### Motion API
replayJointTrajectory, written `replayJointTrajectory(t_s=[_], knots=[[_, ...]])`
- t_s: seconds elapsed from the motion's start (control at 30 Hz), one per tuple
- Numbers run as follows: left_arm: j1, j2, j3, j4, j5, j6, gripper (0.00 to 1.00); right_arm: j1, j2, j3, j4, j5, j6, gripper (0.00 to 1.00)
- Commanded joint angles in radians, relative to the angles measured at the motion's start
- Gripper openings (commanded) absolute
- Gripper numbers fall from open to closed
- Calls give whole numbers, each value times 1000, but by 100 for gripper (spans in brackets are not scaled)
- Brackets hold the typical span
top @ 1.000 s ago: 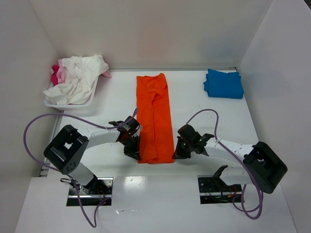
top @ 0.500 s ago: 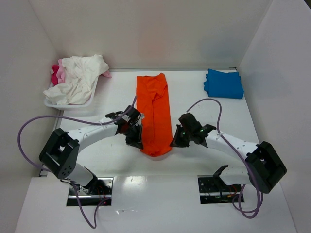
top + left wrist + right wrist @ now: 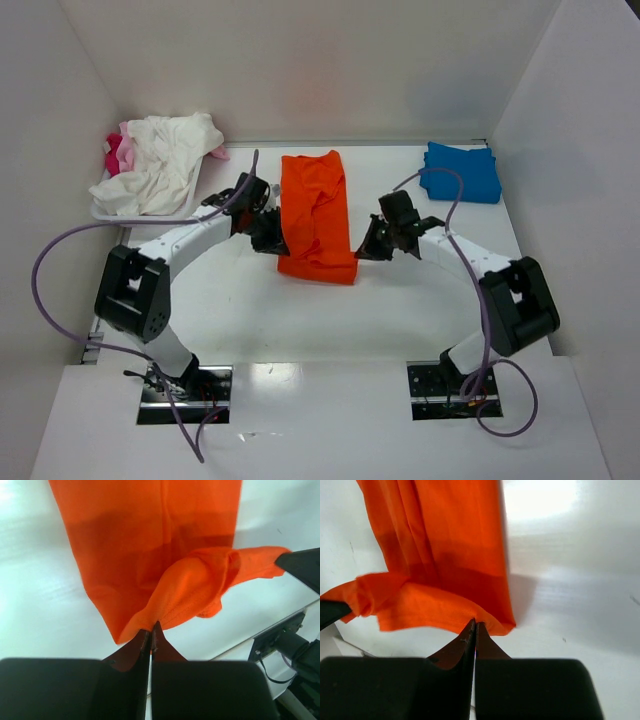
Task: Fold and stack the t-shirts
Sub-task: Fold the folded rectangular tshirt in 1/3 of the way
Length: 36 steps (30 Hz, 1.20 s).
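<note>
The orange t-shirt (image 3: pixel 315 215) lies as a long strip in the middle of the table, its near end lifted and carried back over itself. My left gripper (image 3: pixel 272 240) is shut on the near left corner of the orange t-shirt (image 3: pixel 165 560). My right gripper (image 3: pixel 368 248) is shut on the near right corner of the orange t-shirt (image 3: pixel 445 555). The lifted hem hangs between the two grippers. A folded blue t-shirt (image 3: pixel 460 172) lies at the back right. White (image 3: pixel 160 165) and pink (image 3: pixel 117 152) t-shirts are heaped at the back left.
A white tray (image 3: pixel 100 212) at the back left holds the white and pink heap. White walls close the table on the left, back and right. The arm bases stand at the near edge.
Both grippers have moved away from the near edge toward the back, carrying the shirt's near end with them. The strip is now doubled over and shorter.
</note>
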Motion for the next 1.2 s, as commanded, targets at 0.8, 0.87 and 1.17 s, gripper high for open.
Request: replayJointTrajectory(t_s=[0.8,0.87,1.17], knots=[[156,420,435,-1,143,161,0,-81,455,499,76,-44,-117,0],[156,436,450,8,133,161,0,-86,467,509,81,-35,-117,0],[165,472,509,8,110,167,0,-99,521,578,96,-26,-126,0]])
